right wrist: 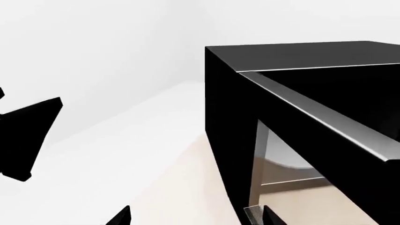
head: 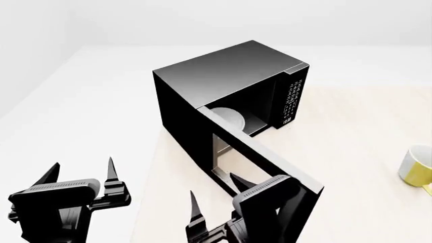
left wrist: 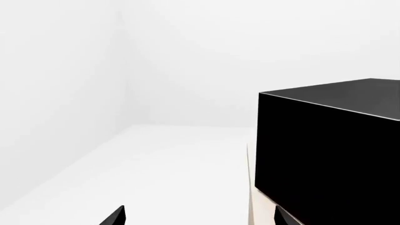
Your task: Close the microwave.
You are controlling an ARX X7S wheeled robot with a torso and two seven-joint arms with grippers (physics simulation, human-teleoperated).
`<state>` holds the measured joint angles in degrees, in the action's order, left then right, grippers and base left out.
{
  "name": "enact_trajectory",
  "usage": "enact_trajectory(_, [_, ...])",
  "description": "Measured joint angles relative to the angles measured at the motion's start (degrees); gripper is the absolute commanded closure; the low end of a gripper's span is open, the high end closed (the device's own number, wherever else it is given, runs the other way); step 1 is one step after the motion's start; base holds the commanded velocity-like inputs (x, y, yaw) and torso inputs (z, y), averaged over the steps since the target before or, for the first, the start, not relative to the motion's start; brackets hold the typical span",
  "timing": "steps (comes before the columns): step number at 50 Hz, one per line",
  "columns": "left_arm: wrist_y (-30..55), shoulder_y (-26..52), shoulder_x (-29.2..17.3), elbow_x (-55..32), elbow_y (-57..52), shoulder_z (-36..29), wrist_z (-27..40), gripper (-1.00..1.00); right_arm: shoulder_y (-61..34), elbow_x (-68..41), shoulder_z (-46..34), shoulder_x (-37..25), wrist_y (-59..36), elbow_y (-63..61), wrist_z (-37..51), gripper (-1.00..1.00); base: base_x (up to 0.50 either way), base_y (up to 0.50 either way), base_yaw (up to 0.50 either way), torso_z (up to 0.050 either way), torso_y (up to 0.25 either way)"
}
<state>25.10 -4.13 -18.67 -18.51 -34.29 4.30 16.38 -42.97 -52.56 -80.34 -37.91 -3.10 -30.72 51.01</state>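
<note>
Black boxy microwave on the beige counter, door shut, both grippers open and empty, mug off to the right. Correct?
Not quite: the door of the black boxy microwave stands open, swung out toward the robot; the head view shows the white round plate inside. The rest holds: the left gripper and right gripper are open and empty, and the mug sits to the right.

Both arms are showing as matte black, angular bodies with flat faceted panels. The left claw (head: 82, 174) is ending in two slim, sharply pointed fingers (head: 110, 169) shaped like narrow blades, rising from a blocky housing whose top is carrying a fine ribbed strip. The right claw (head: 214, 194) is wearing the same black finish and tapering, spike-like fingers (head: 194, 206) above a chunky wrist block.
</note>
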Motion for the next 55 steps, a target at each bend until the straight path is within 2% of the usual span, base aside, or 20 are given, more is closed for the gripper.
enact_trajectory(19, [0.24,-0.21,-0.41,-0.53,-0.76,0.04,0.35,-1.0,-0.8,-2.1,1.71,0.21,0.56,3.69,-1.08,-1.0,0.0,0.0,0.0,0.0,0.0])
enact_trajectory(55, [-0.95,-0.46,-0.82,-0.74,-0.33,-0.4,0.69,-1.0,0.39,-4.41,3.04,4.55,1.42,17.94,-5.04,-1.0,0.0,0.0,0.0,0.0,0.0])
